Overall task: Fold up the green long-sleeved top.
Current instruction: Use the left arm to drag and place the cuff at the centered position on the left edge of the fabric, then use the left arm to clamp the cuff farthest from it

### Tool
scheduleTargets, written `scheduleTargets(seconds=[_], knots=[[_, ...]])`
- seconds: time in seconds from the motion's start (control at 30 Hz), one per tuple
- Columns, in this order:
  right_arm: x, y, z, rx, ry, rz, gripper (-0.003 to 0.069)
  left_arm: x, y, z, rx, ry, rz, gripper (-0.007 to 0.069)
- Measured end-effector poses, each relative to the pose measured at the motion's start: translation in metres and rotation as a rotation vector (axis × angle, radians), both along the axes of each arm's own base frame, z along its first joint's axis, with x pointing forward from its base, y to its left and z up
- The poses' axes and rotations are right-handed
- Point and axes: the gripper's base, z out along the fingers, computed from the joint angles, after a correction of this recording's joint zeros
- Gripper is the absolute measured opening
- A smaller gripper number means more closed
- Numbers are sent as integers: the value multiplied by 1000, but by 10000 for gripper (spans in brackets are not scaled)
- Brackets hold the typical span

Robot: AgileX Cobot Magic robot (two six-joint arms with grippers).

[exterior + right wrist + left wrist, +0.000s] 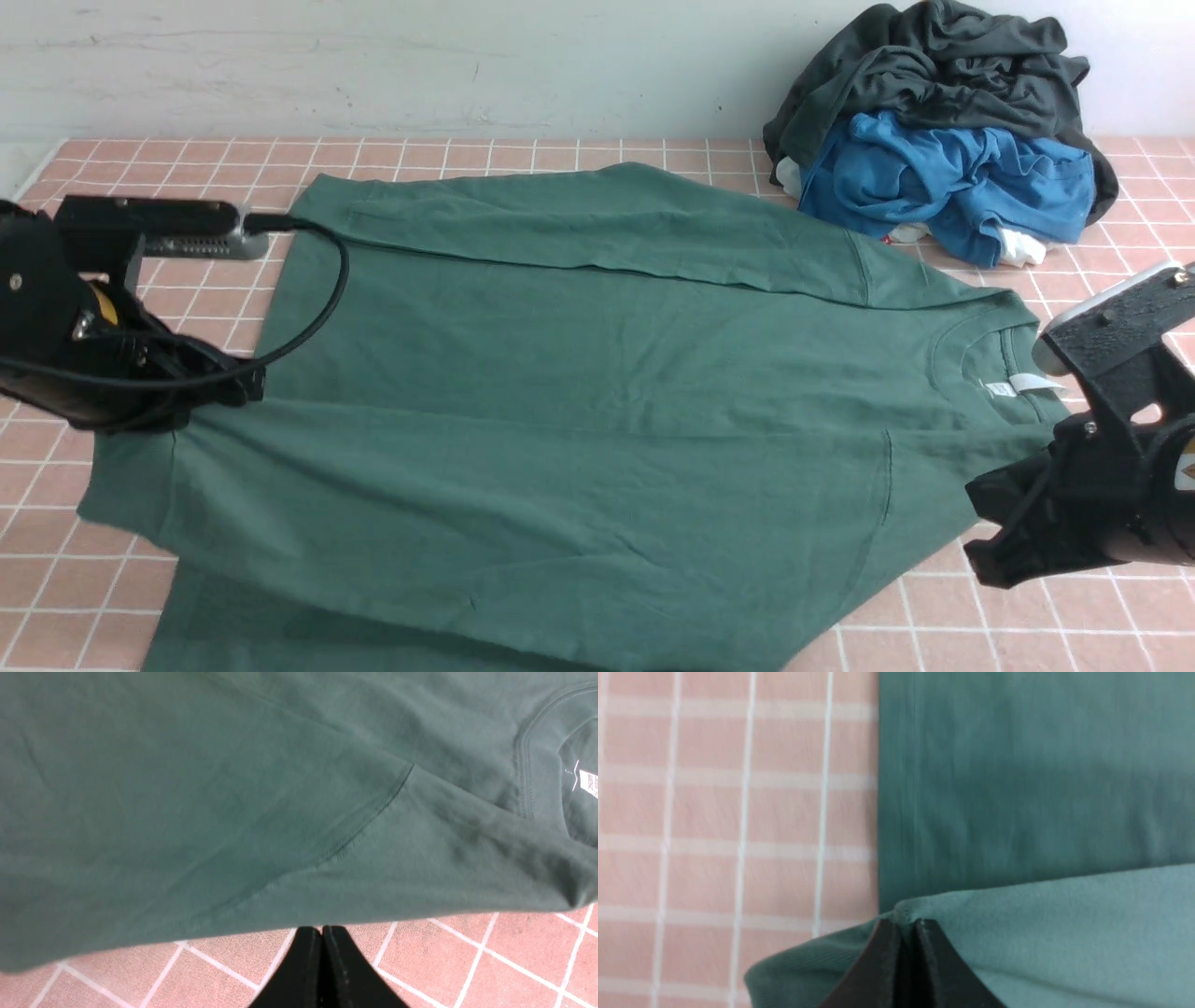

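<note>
Green top [579,373]: 1. Left fingers [877,963], right fingers [348,970], 2 sets, pinching it.

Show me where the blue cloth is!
In the front view, the blue garment lies crumpled at the far right of the table, under the dark grey garment and just beyond the collar end of the green top.

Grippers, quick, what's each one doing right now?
Left gripper: closed, pinching an edge of the dark green cotton long-sleeved top.
Right gripper: closed, apparently pinching the same top's edge.
</note>
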Motion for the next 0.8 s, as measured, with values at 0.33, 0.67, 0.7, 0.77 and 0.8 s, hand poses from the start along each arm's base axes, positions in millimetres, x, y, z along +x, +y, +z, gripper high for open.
scheduleTargets(seconds=[0.33,0.67,0.7,0.77,0.8], knots=[[0,0,0,0,0,0,-10,97,-4,-29,54,51,-23,57],[2,1,-3,-4,14,0,-10,234,11,-39,-3,-170,55,414],[2,1,-5,-5,20,0,-10,242,13,-42,-11,-189,61,424],[3,1,-7,-8,28,-1,-10,257,17,-52,-15,-219,69,435],[4,1,-9,-11,36,-1,-10,264,20,-60,-16,-228,75,438]])
